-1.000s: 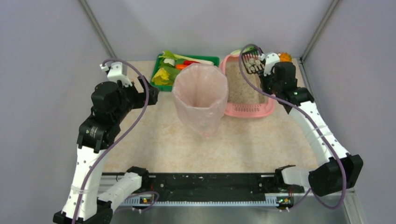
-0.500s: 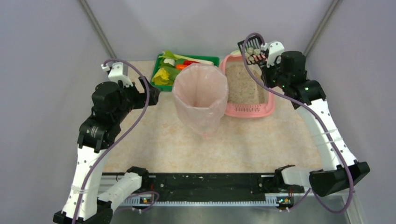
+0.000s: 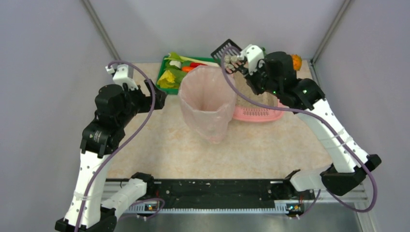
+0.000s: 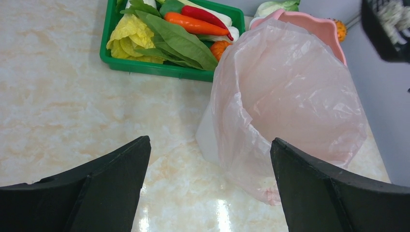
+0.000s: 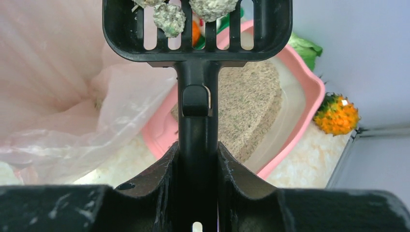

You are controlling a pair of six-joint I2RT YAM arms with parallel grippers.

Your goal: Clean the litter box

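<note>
The pink litter box (image 3: 256, 114) with beige litter (image 5: 251, 101) sits at the back right, partly hidden by my right arm; its slotted grate faces the near side. My right gripper (image 3: 245, 60) is shut on the handle of a black slotted scoop (image 5: 198, 29) that carries grey-white clumps (image 5: 169, 19). The scoop (image 3: 226, 50) hangs in the air by the far right rim of the translucent pink bag-lined bin (image 3: 208, 99). My left gripper (image 4: 208, 159) is open and empty, to the left of the bin (image 4: 290, 96), above the table.
A green tray (image 3: 221, 61) of vegetables stands behind the bin; it also shows in the left wrist view (image 4: 145, 68). An orange spiky fruit (image 5: 337, 115) lies in the back right corner beside the litter box. Grey walls close the table on three sides.
My right arm has swung the loaded scoop leftwards, from above the litter box's far end to beside the bin's far rim. The left arm has not moved.
</note>
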